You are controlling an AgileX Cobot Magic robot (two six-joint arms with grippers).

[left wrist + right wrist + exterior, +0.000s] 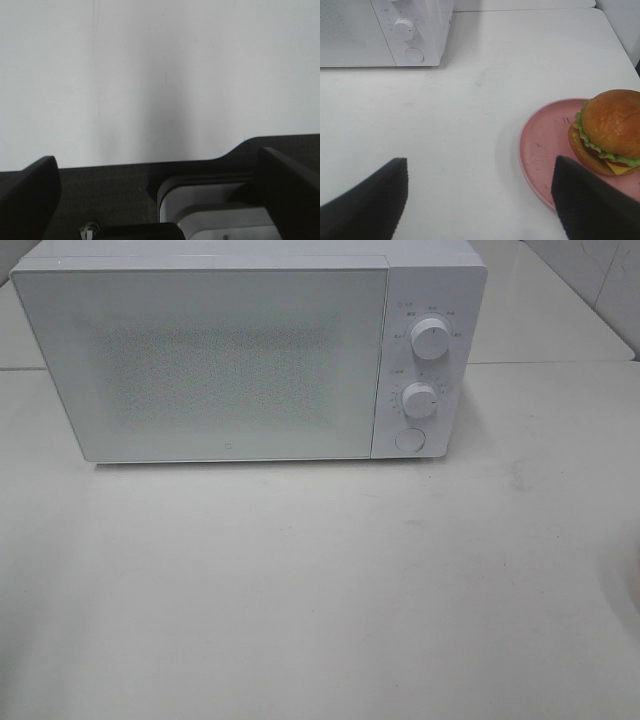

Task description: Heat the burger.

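Burger on its plate, microwave door closed.

The burger sits on a pink plate on the white worktop, well apart from the microwave. The right gripper hangs above the worktop beside the plate, jaws spread wide and empty; the left gripper is likewise wide open, holding nothing.
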